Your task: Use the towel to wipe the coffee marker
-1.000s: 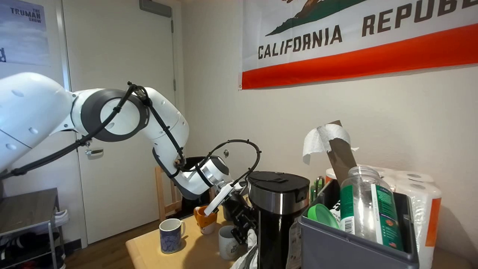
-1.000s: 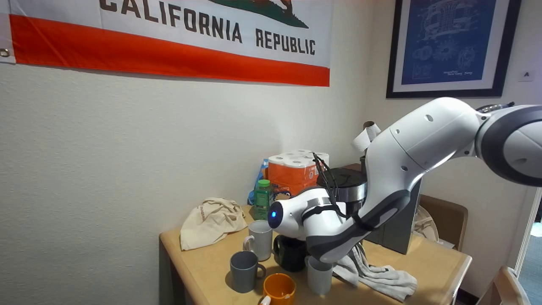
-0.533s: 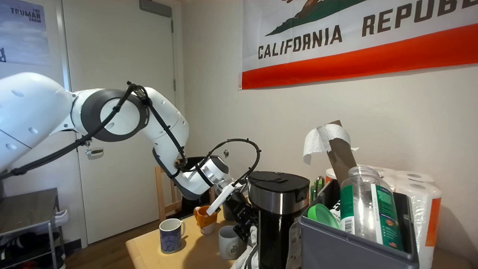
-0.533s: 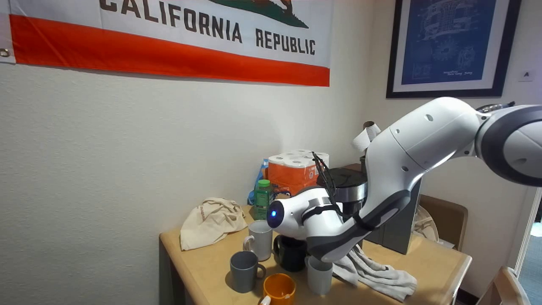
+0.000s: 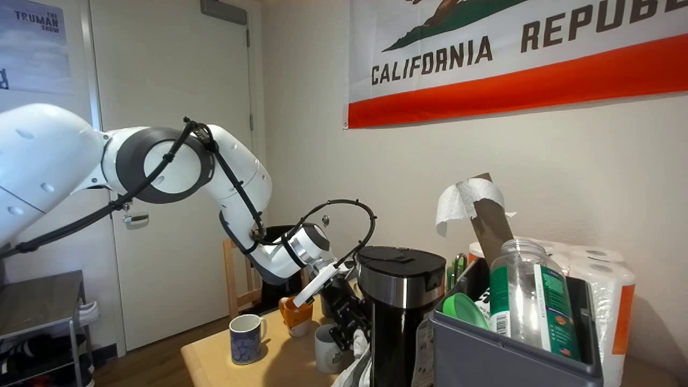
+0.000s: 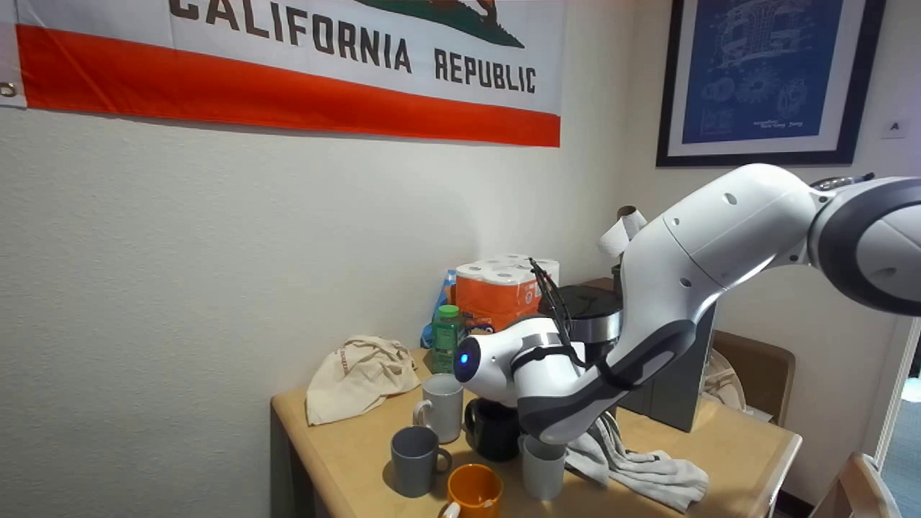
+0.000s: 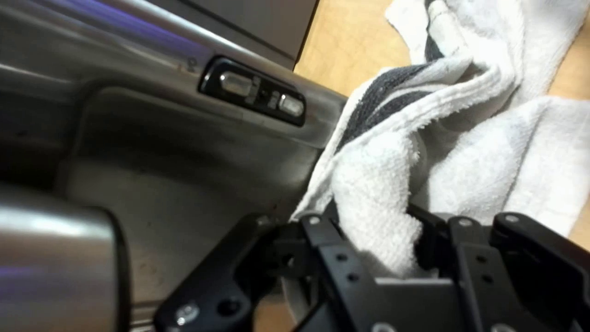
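The white towel point(image 7: 479, 170) with dark grey stripes is bunched and trails onto the table. It also shows in both exterior views point(image 5: 359, 368) point(image 6: 647, 471). My gripper point(image 7: 375, 221) is shut on a thick fold of it, the fingers held apart by the cloth. In an exterior view the gripper point(image 5: 352, 330) points down beside the coffee maker point(image 5: 400, 301). In the wrist view the towel's edge lies against the coffee maker's steel base point(image 7: 193, 166), near its buttons. In an exterior view the arm hides the gripper. No coffee mark can be made out.
A white mug point(image 5: 329, 349) stands close beside the gripper; an orange mug point(image 5: 296, 317) and a blue patterned mug point(image 5: 246, 338) stand farther off. A black mug point(image 6: 493, 429) is under the arm. A grey bin point(image 5: 516, 349) stands beside the coffee maker.
The gripper with the towel shifted slightly toward the coffee maker half a second ago and is now slightly back, near where it was one second ago. The grip is unchanged.
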Controlling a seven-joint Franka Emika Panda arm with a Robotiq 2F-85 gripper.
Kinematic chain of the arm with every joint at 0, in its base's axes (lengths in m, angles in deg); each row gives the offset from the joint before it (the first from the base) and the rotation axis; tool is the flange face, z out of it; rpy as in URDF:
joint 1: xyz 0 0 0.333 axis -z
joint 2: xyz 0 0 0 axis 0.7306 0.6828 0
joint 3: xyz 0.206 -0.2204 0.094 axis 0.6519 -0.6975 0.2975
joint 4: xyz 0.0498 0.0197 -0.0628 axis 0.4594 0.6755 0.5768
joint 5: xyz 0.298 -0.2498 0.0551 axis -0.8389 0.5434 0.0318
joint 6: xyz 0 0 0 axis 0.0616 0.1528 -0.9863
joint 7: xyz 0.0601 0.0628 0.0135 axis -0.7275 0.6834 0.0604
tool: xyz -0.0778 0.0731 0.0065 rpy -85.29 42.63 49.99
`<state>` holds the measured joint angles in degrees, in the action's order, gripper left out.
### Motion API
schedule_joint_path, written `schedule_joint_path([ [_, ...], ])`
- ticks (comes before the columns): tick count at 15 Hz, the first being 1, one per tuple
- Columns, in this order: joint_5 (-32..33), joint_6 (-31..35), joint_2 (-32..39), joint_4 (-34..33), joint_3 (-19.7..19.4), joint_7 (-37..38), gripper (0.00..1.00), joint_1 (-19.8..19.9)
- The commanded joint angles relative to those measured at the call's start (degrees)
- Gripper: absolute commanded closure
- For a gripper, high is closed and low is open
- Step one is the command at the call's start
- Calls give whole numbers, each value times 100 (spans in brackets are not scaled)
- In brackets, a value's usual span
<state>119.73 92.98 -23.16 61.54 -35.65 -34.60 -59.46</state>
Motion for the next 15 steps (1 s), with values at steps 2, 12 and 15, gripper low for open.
schedule_joint_path([
  [2, -701, -507, -169, -24, 95, -628, 95, 83],
  [12, -2751, -1433, -684, 107, 146, -1488, 95, 232],
  [15, -3431, -1945, -821, 151, 154, -1592, 95, 290],
])
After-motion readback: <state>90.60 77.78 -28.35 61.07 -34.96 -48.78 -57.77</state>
